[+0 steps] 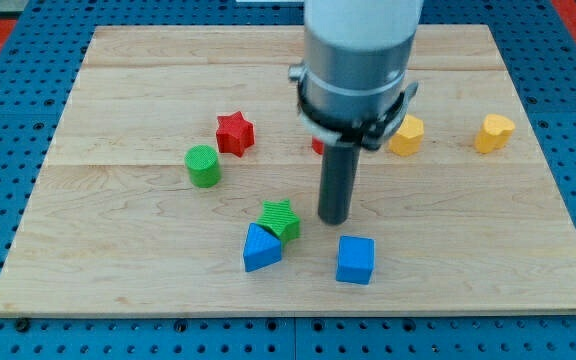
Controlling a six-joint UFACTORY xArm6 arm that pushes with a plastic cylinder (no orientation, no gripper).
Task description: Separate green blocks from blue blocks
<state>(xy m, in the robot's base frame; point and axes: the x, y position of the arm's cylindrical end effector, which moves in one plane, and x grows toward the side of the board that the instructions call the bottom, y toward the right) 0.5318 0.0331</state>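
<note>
Left of my tip [334, 220] and well apart, the ribbed green cylinder [204, 166] already stands clear. Nearer, just left, the green star [280, 219] touches the blue triangular block [261, 248], so that split looks undone. The blue cube [355, 260] lies just below-right of the tip. All look like ridged printed plastic on a pale wooden worktop [118, 270]. The rod has no fingers and holds nothing.

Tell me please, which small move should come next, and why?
Probably slide my tip toward the view's left, against the green star, to push it away. The star touches the blue triangle block, and the blue cube sits just below my tip. The green cylinder already stands apart.
</note>
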